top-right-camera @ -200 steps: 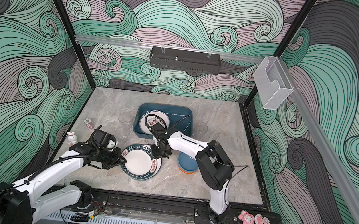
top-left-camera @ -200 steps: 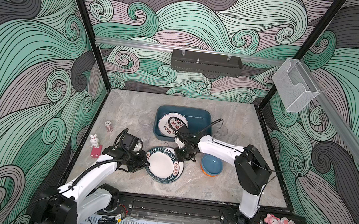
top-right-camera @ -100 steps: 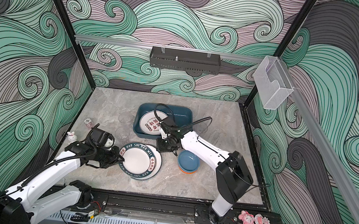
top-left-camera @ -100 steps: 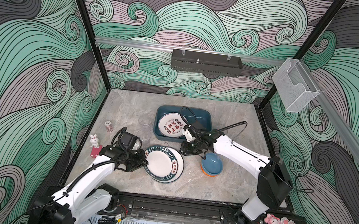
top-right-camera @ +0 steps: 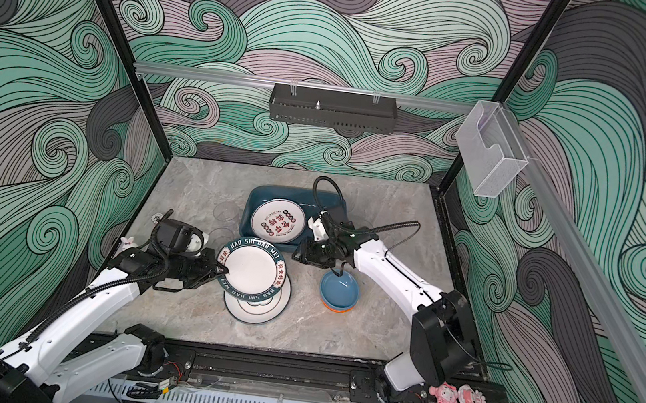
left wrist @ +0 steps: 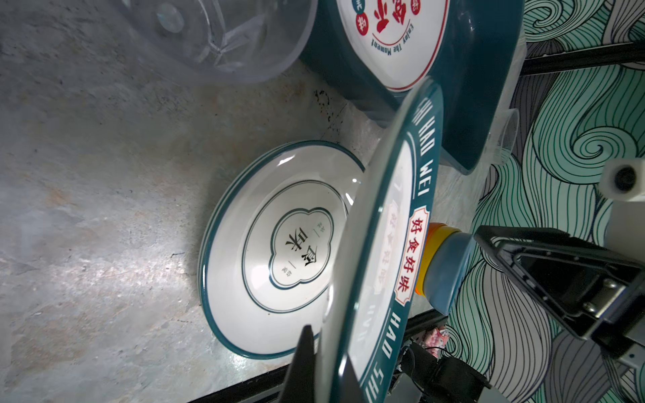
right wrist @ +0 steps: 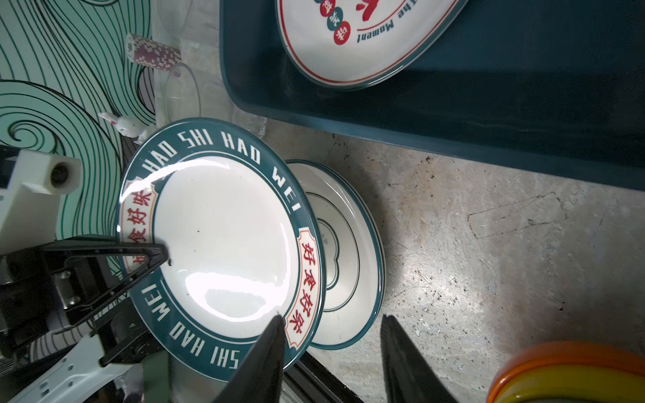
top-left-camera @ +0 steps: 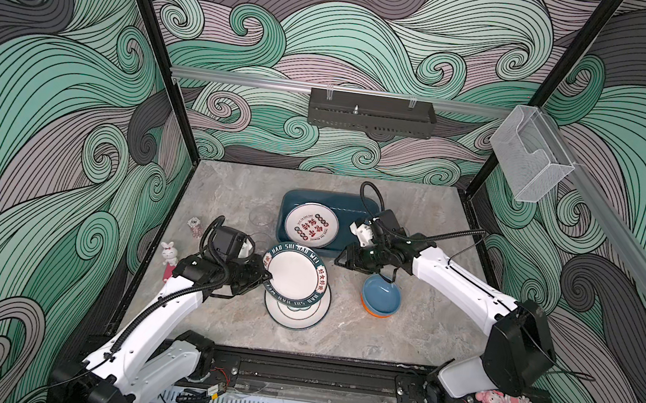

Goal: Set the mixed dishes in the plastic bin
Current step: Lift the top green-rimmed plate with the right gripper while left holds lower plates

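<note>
Plate in the air on the left side! The left gripper (top-left-camera: 268, 277) is clamped on the left rim of the teal-rimmed plate (top-left-camera: 295, 276), the one lettered HAO SHI HAO WEI, one finger (right wrist: 153, 253) lying across the top of the rim and the other tucked underneath. That plate hangs over the back part of a second plate (top-left-camera: 298, 317), white with a thin teal edge, which lies flat on the marble tabletop (top-left-camera: 401, 337), and the left wrist view shows a clear gap between the two. Just behind them sits the plastic bin (top-left-camera: 313, 197), dark teal, already carrying a red-lettered plate (top-left-camera: 311, 225) flat in its left half, while its right half is bare. Over to the right gripper (top-left-camera: 341, 260): jaws parted, nothing between them, hovering at the bin's front right corner, near the lifted plate's right edge but apart from it in both top views. Just in front of it stand the bowls (top-left-camera: 381, 297), blue nested on orange, with a yellow one showing between them in the right wrist view. Clear tumblers (top-left-camera: 260, 216) stand on the table left of the bin, hard to make out against the marble. A rabbit figurine (top-left-camera: 169, 252) stands at the left edge, beside the left arm.
</note>
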Available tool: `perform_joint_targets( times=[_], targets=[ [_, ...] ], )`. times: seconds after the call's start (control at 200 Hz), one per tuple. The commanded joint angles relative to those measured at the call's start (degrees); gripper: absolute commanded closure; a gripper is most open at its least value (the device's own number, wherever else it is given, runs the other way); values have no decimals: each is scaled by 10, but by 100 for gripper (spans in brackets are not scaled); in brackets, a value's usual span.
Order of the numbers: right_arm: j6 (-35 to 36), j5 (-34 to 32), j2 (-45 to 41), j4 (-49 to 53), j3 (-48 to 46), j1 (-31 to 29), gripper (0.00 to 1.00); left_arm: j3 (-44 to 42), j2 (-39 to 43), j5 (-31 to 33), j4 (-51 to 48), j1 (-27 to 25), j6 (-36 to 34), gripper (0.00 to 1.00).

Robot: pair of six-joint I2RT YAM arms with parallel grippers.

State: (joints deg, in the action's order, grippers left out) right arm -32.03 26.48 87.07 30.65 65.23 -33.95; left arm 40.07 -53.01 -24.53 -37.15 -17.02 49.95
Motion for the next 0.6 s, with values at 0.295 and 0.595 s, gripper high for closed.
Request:
perform_joint_targets(
  times=[0.295, 0.595],
  targets=[
    [-96, 114, -13, -155, -49, 25, 52, 49, 7, -48, 113, -1, 52, 100],
    [-148, 154, -13, -234, -63, 29, 52, 52, -4, -82, 167, -1, 83, 100]
  ],
)
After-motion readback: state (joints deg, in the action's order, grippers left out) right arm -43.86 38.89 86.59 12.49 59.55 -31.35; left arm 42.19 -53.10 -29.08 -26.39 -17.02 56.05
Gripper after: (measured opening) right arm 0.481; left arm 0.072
